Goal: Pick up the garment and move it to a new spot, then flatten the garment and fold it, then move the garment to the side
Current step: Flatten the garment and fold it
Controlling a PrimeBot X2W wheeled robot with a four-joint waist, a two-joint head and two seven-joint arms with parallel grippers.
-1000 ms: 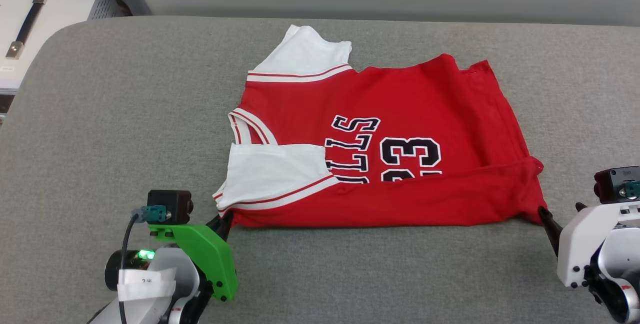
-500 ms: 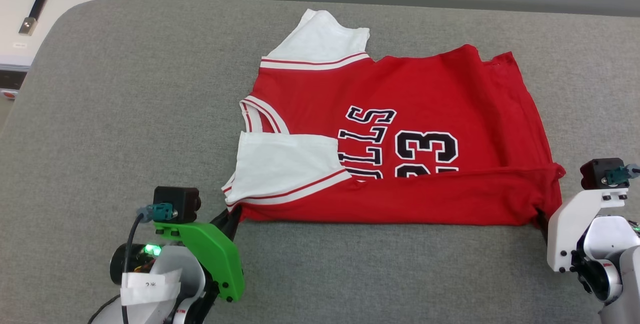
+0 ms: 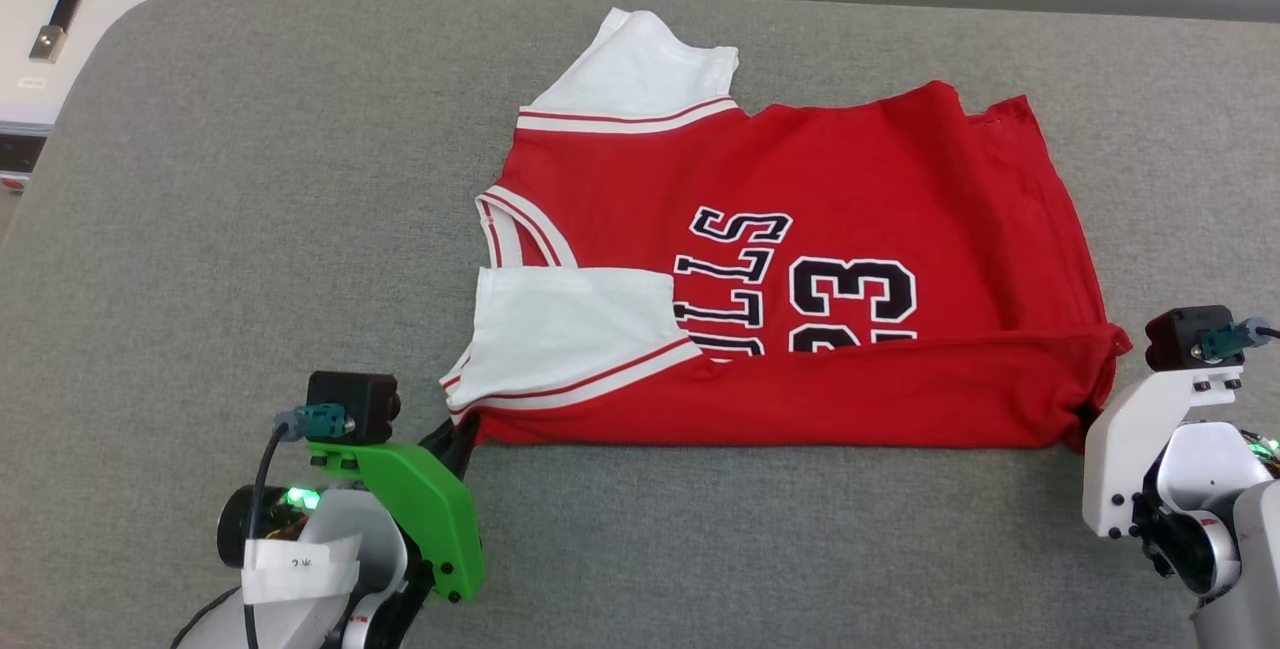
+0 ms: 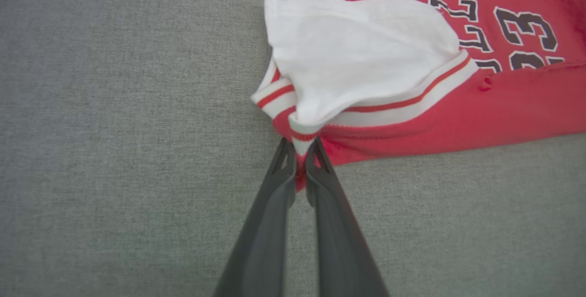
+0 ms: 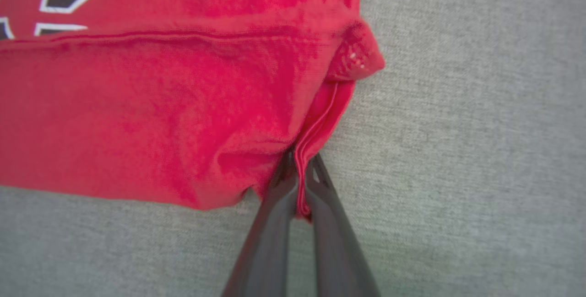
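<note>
The garment, a red T-shirt with white sleeves and a black-white print, lies on the grey surface with its near long side folded up over the print. My left gripper is shut on the near left corner by the striped sleeve trim. In the left wrist view the garment has fabric pinched between that gripper's fingers. My right gripper is shut on the near right corner. The right wrist view shows the garment's red hem clamped in that gripper.
A white case with a dark handle stands off the surface's far left corner. Bare grey fabric stretches left of the shirt and along the near edge between my arms.
The head camera has shifted, so the shirt sits slightly higher and further right in view. The left gripper stays clamped on its near corner; the right one has closed in on its corner.
</note>
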